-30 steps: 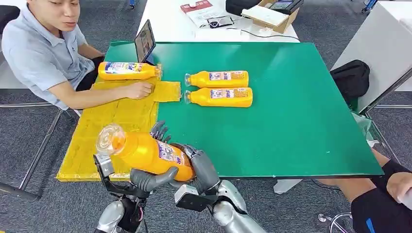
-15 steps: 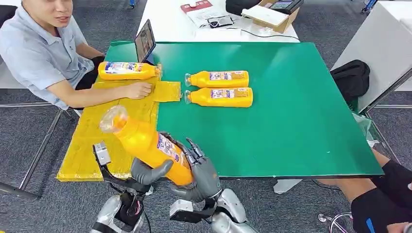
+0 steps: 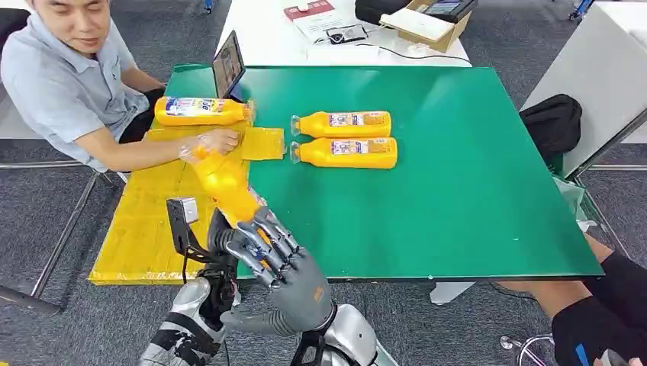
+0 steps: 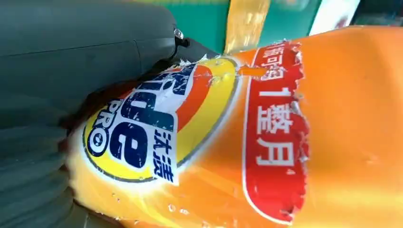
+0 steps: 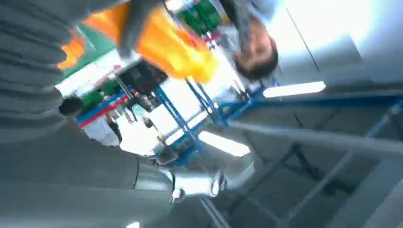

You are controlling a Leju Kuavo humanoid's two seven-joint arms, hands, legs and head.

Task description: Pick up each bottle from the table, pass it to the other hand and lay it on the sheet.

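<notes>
An orange bottle (image 3: 225, 187) is tilted up over the near part of the yellow sheet (image 3: 149, 225), its clear cap pointing away toward the person's hand (image 3: 219, 141). My left hand (image 3: 220, 242) grips its lower end; the left wrist view shows the label (image 4: 138, 133) close against that hand (image 4: 71, 71). My right hand (image 3: 286, 267) is beside the bottle's base with fingers spread and holds nothing. Two more orange bottles (image 3: 342, 123) (image 3: 345, 152) lie side by side on the green table (image 3: 473, 175). Another bottle (image 3: 200, 111) lies at the sheet's far end.
A person sits at the table's left with a forearm across the sheet. A tablet (image 3: 227, 65) leans at the table's far left corner. A white table with boxes (image 3: 427, 23) stands behind. A black bag (image 3: 553, 122) and another person's leg (image 3: 603, 313) are at the right.
The bottle swung from lying across both hands to pointing away over the sheet. My right hand let go and spread its fingers; my left hand kept the bottle and moved forward.
</notes>
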